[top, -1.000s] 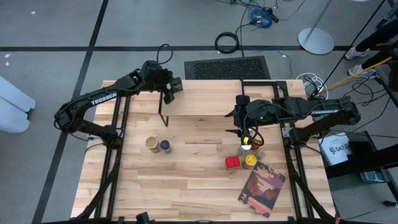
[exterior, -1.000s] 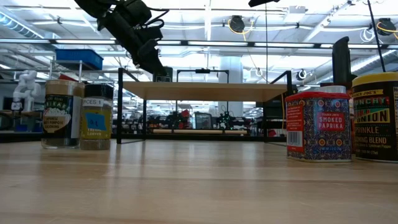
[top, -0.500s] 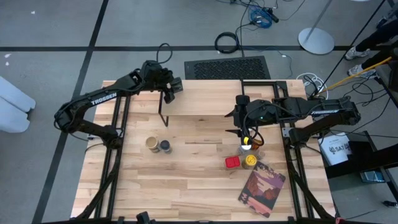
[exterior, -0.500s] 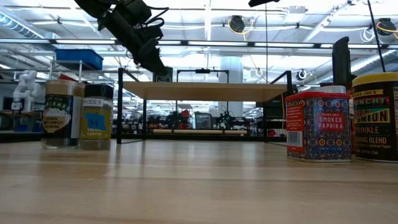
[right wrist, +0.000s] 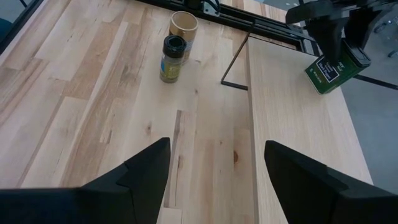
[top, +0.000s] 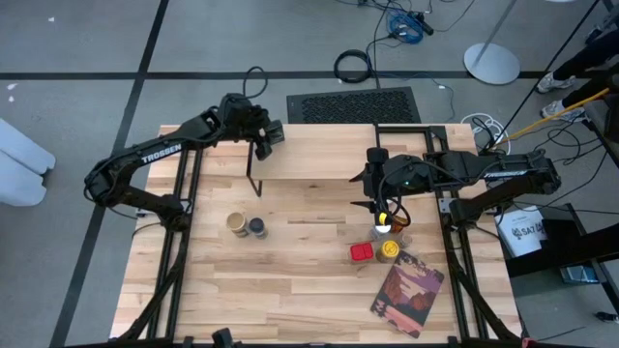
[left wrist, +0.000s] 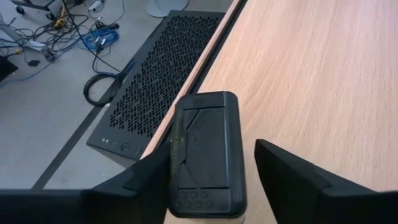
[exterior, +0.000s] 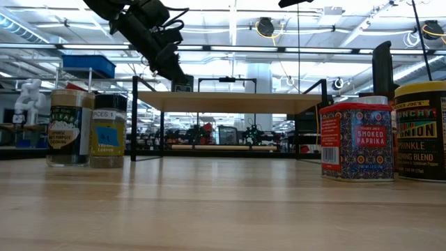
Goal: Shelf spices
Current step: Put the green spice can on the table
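Observation:
A dark green tin with a black top stands at the far left corner of the shelf. My left gripper is open around the tin's top. My right gripper hangs open with nothing in it above the table's right middle, behind and left of a yellow-topped jar. Beside that jar stand a red paprika tin and a tan-topped jar. A tan-topped jar and a black-topped jar stand on the table left of centre. My left gripper slants down at the tin from the table's left, one finger on each long side of its top. One finger lies against the tin's side. A thin strip of shelf shows between the tin and the other finger. The tin's base is hidden.
A reddish picture-covered book lies flat near the table's front right. A black perforated box sits on the floor behind the shelf. The shelf's plank is bare right of the tin. Bare table stretches between the two jar groups.

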